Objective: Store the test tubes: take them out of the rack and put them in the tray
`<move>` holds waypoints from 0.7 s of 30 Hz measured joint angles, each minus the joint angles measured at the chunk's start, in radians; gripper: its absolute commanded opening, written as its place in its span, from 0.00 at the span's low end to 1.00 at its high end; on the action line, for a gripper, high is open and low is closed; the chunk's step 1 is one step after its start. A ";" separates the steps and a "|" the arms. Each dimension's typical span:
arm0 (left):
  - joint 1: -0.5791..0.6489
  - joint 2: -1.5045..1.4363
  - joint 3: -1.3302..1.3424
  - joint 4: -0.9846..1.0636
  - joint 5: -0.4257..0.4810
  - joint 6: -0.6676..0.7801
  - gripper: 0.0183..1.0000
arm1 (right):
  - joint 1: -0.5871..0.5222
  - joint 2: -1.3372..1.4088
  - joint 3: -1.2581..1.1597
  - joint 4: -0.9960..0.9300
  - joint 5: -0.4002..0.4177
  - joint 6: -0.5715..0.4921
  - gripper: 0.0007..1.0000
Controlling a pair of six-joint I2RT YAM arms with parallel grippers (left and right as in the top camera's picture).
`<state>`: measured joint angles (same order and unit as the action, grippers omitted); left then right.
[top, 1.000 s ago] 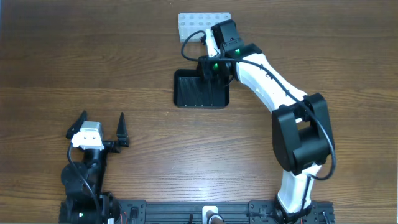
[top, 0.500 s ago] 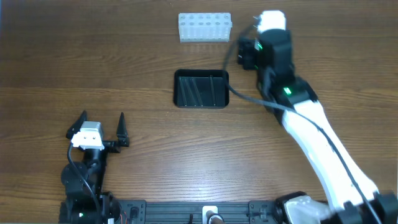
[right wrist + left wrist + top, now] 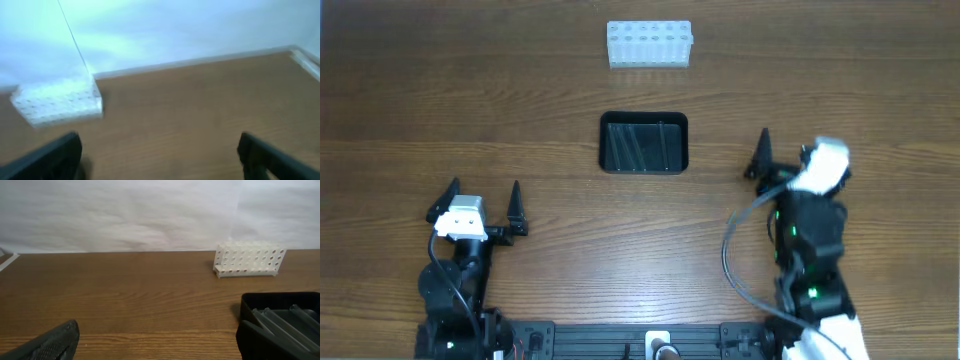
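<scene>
The test tubes lie on their sides inside the tray, packed side by side and running the same way as its shorter walls. They are clear and hard to make out against the black floor, so I cannot count them.

By the look of them they are light, stiff, smooth-walled and breakable. A round, slick tube will tend to roll or slide out of a pinch, so it should be held across its middle with a gentle squeeze, never by the thin open lip. Lying this close together, they leave little room for a finger between neighbours.

Beyond the tray, on the side away from the arm bases, stands the white rack, apart from the tray; its holes look empty, so the storing seems done.

The right gripper sits to the right of the tray and nearer the bases, fingers spread and holding nothing. The left gripper rests well apart to the tray's left, close to its own base, jaws also spread and empty, over the wooden table.
</scene>
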<state>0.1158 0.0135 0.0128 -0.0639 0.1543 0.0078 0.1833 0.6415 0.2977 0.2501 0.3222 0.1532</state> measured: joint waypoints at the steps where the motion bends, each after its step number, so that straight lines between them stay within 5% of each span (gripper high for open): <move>1: 0.000 0.000 0.000 0.000 0.000 0.000 1.00 | 0.000 -0.043 -0.039 0.024 0.000 -0.003 0.99; 11: 0.000 0.000 0.000 0.000 0.000 0.000 1.00 | 0.000 -0.432 -0.253 -0.117 0.003 -0.057 0.99; 21: 0.000 0.000 0.000 0.000 0.000 0.000 1.00 | 0.048 -0.546 -0.286 -0.287 0.003 -0.145 0.99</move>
<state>0.1158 0.0135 0.0128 -0.0639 0.1543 0.0078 0.2314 0.0959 0.0116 -0.0368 0.3252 0.0078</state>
